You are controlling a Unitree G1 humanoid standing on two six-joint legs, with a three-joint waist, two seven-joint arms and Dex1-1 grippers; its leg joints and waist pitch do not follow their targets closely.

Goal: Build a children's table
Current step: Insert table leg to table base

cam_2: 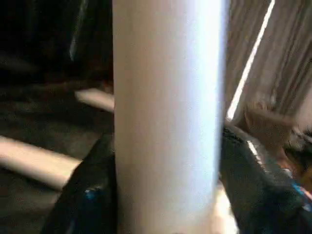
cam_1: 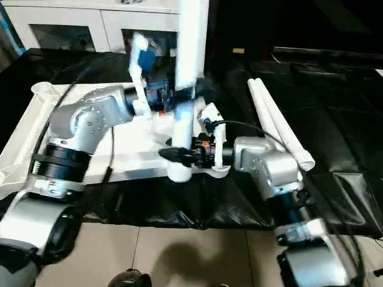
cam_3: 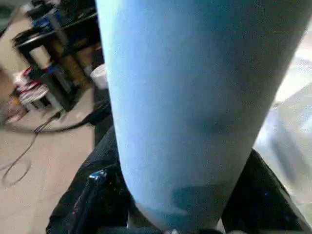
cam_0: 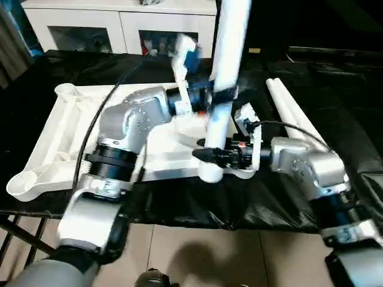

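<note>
The children's table lies in parts on the black-covered desk: its white top rests upside down, round corner sockets facing up, and one white leg is held nearly upright in the air, its rounded foot in plain view above the near edge, not yet at the near right corner socket. Two spare legs lie side by side on the desk to the right, well apart from the top. The left pincer clasps the upright leg partway up, and the right pincer pinches it low, just above its foot. The leg looks like a stiff, light, hollow plastic tube with a smooth, probably slippery skin, so a hold near the bottom should steer it best, while a second hold higher up keeps it from leaning. The top looks rigid and light enough to slide under a hard push. The head views show both arms and the whole layout; the left wrist view adds black fingers on either side of the tube, and the right wrist view shows the floor beyond the desk edge.
</note>
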